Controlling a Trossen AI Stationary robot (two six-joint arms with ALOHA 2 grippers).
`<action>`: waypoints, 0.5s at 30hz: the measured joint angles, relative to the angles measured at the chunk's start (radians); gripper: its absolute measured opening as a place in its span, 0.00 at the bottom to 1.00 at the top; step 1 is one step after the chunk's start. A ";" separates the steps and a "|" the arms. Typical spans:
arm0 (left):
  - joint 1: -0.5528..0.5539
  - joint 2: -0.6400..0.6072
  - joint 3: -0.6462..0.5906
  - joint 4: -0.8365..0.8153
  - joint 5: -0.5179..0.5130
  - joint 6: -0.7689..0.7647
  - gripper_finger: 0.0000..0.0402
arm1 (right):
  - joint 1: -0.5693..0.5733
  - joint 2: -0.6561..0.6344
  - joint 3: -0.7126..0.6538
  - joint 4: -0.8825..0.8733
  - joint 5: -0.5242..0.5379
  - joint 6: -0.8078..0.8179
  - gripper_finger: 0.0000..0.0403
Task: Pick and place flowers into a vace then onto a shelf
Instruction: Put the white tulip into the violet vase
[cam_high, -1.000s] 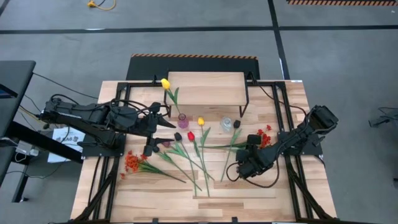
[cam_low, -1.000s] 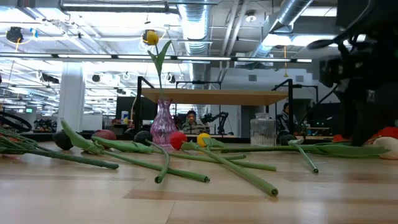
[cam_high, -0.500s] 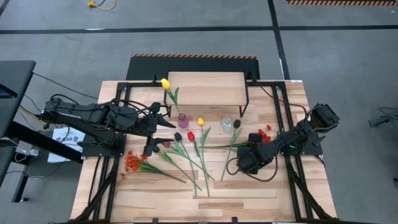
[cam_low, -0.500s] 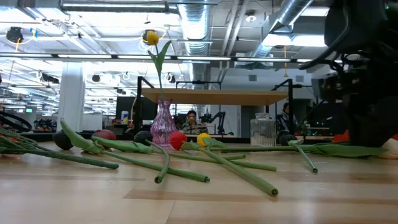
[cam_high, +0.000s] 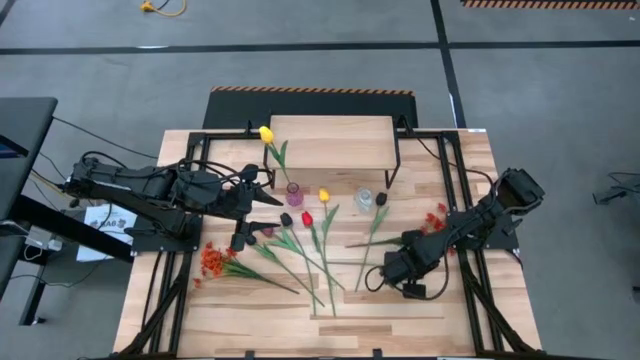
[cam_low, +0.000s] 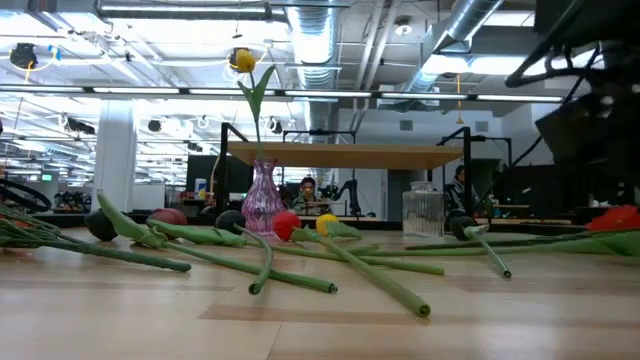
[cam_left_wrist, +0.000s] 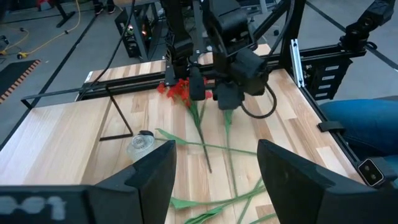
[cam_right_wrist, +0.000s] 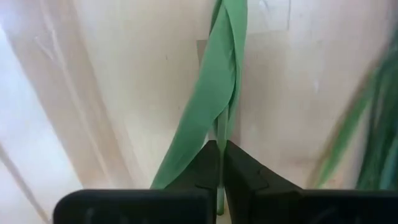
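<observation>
My right gripper (cam_high: 388, 270) is low over the table's right half, shut on a green flower stem (cam_right_wrist: 219, 127). That flower's head is hidden under the arm. An orange-red spray (cam_high: 437, 215) lies just beyond the gripper. My left gripper (cam_left_wrist: 214, 180) is open and empty, hovering at the left near a pink vase (cam_high: 294, 190). The vase holds a yellow tulip (cam_high: 266, 133) standing by its stem. A clear vase (cam_high: 365, 197) stands in front of the shelf (cam_high: 330, 143). Red, yellow and dark tulips (cam_high: 307, 218) lie flat mid-table. My right gripper pinches the flower's green stem (cam_right_wrist: 219, 127) between its two fingers, next to a long leaf (cam_right_wrist: 211, 81). The fingers come from above, slanting down from the table's right (cam_left_wrist: 227, 102). The stem's free end (cam_left_wrist: 232, 177) trails toward the table's left, low over the wood.
Another orange-red spray (cam_high: 212, 260) lies near the left edge. Black frame rails (cam_high: 470, 290) run along both sides of the table. A person sits beyond the table in the low view (cam_low: 306, 190). Bare wood shows along the near edge (cam_high: 330, 335).
My right gripper has dipped onto the stems beside the orange-red spray, then drawn back toward the near edge with one stem. That stem's free end has slid toward the near edge, apart from the spray's stem. In the low view the spray now shows uncovered.
</observation>
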 joint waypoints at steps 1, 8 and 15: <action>0.000 0.000 0.000 0.000 0.000 0.000 0.53 | 0.008 0.000 0.012 -0.012 -0.002 -0.001 0.01; 0.000 0.000 0.000 0.000 0.000 0.000 0.53 | 0.066 0.000 0.119 -0.171 0.043 0.020 0.01; 0.000 0.000 0.000 0.000 0.000 0.000 0.53 | 0.124 -0.002 0.228 -0.447 0.105 0.057 0.01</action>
